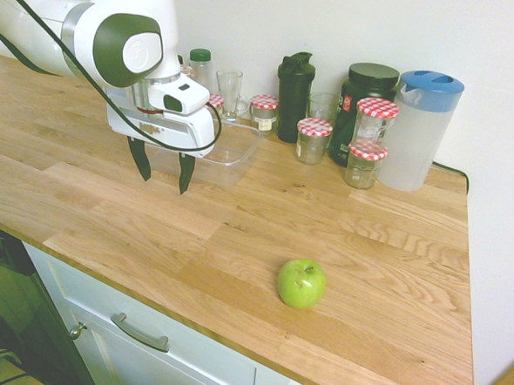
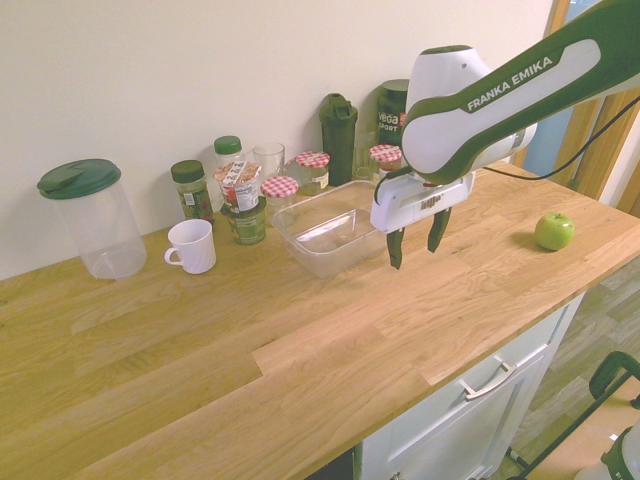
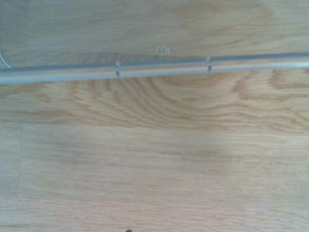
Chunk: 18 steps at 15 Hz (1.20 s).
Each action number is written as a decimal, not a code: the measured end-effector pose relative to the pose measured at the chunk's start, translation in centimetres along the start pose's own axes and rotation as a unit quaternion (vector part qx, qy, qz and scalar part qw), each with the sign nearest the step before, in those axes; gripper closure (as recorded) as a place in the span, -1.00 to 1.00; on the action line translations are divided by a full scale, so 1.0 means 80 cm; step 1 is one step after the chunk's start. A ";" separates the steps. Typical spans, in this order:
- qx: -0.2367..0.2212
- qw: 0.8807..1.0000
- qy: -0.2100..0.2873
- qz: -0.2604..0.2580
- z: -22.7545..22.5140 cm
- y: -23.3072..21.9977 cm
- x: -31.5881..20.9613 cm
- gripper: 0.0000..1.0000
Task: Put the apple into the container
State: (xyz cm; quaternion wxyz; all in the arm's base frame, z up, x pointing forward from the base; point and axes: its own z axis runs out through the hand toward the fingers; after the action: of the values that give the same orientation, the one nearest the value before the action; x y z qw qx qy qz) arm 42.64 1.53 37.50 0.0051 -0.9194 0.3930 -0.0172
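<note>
One bright green apple (image 1: 301, 282), short stem up; fingers (image 1: 161, 169) spread wide, holding nothing.

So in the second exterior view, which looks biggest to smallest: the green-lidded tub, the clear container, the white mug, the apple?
1. Clear container and green-lidded tub: too alike to rank.
2. White mug.
3. Apple, though it sits farther away.

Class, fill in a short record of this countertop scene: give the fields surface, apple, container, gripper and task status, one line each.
surface: wooden countertop
apple: green apple, resting alone on the bare wood, far from the tub
container: clear container, empty, no lid, in front of the jars
gripper: gripper open, pointing down, holding nothing, above the wood beside the container's near edge
task status: apple not yet picked up
</note>
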 end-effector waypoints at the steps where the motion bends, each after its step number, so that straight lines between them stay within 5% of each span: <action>1: 0.000 1.000 0.000 0.000 0.001 0.000 0.000 -1.00; 6: 0.010 1.000 0.004 -0.028 -0.063 0.017 0.028 -1.00; 9: 0.017 0.998 0.017 -0.066 -0.126 0.099 0.088 -1.00; 18: -0.033 0.999 0.005 -0.001 -0.051 0.310 0.189 -1.00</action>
State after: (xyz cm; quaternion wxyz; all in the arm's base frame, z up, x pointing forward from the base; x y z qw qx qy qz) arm 35.04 -26.50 41.47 -0.0274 -0.9194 0.3923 -0.0090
